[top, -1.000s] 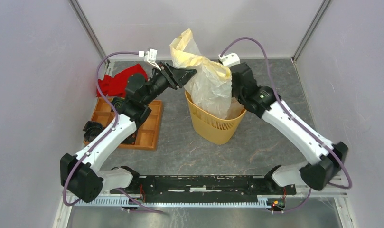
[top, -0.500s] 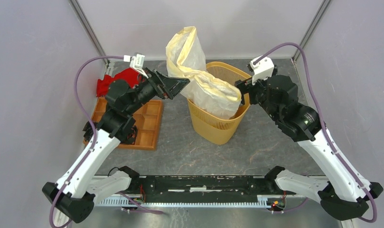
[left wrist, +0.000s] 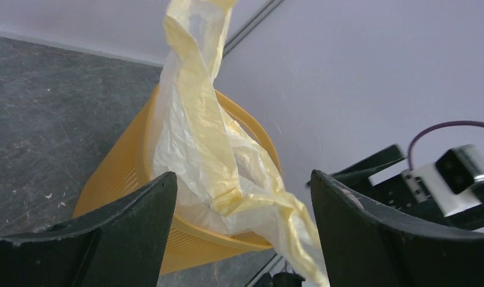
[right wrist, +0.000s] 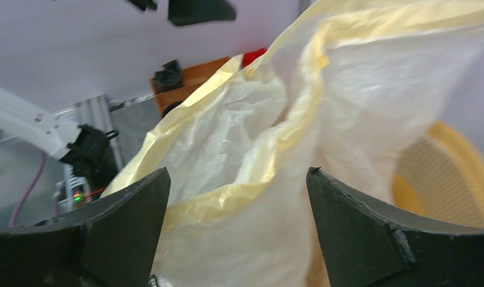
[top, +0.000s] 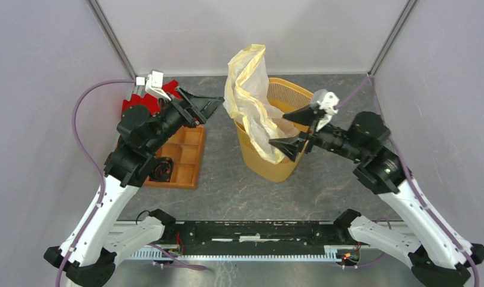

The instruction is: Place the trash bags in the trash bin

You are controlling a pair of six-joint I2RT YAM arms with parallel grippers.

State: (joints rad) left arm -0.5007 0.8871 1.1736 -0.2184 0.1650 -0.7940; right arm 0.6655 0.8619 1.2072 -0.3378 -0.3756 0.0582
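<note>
Left gripper (top: 208, 109) first: jaws spread wide with nothing in them, pointing across at the trash bag (top: 249, 89) from the left and hanging apart from it. Over to the right gripper (top: 279, 127): jaws wide apart as well, clamped on nothing, sitting right up against the bag's lower folds at the near rim of the trash bin (top: 275, 164). Whether a finger actually touches the plastic, I can't tell. From the right wrist view, crinkly film fills the space ahead of the spread fingers (right wrist: 359, 239).

The bag itself has its lower end down inside the bin and is draped over the rim on the left side. Its upper end stands tall and twisted, well above the rim. The bin is upright on the table (top: 329, 179), between the two arms. Further left, beside the left arm, an orange compartment tray (top: 188, 156) lies flat, with a red cloth (top: 130, 106) bunched just beyond it toward the back corner.
</note>
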